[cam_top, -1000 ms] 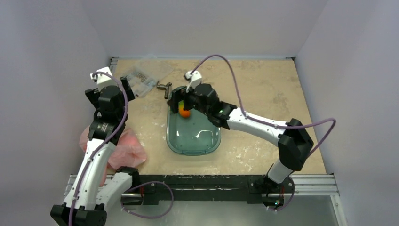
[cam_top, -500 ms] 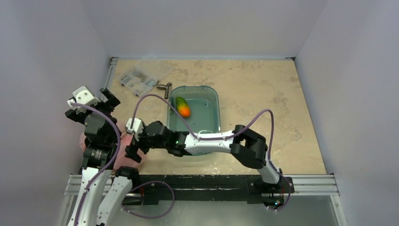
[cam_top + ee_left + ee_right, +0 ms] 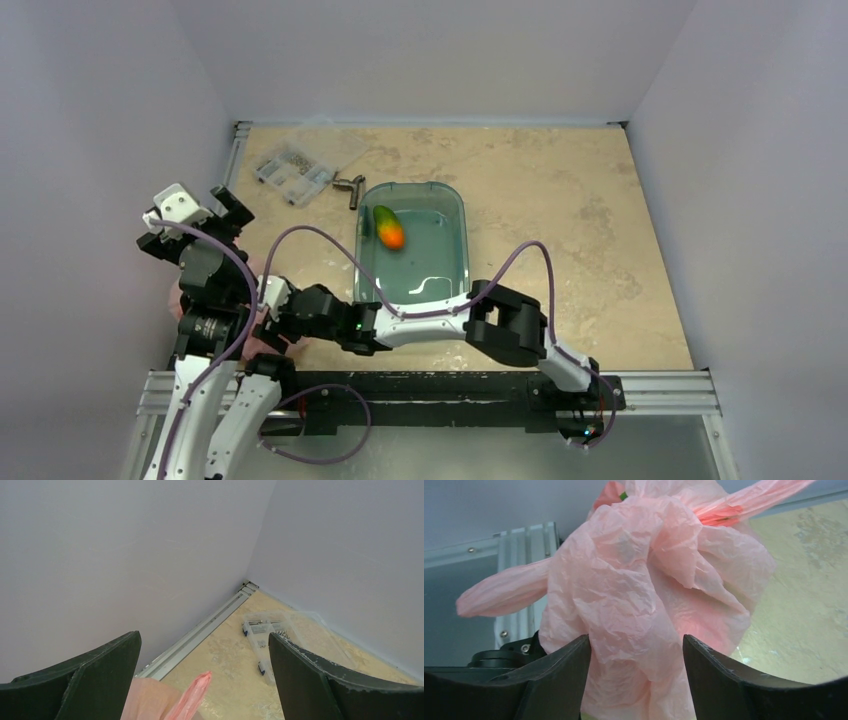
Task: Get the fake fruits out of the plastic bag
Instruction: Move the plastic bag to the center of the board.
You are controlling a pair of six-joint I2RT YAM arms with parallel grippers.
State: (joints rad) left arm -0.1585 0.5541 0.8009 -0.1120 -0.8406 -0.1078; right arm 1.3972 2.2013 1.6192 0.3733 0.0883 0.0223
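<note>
The pink plastic bag (image 3: 268,344) lies crumpled at the table's near left, mostly hidden under both arms. In the right wrist view the bag (image 3: 644,575) fills the frame, knotted, handles sticking out. A small reddish shape with a green bit (image 3: 611,492) peeks out at its top; the other fruits are hidden inside. My right gripper (image 3: 263,314) reaches across to the bag, its jaws open on either side of the bag's bulk (image 3: 636,642). My left gripper (image 3: 195,228) is raised above the bag, open and empty (image 3: 205,640), with a bag handle (image 3: 192,700) below it.
A teal tub (image 3: 455,200) stands mid-table with a green-to-orange mango-like fruit (image 3: 388,226) in it. A clear parts box (image 3: 293,170) and a small metal fitting (image 3: 350,186) lie at the back left. The box also shows in the left wrist view (image 3: 265,635). The left wall is close.
My right arm left the mango-like fruit in the tub and swung left and down to the pink bag. My left arm pulled back and up to the left.
</note>
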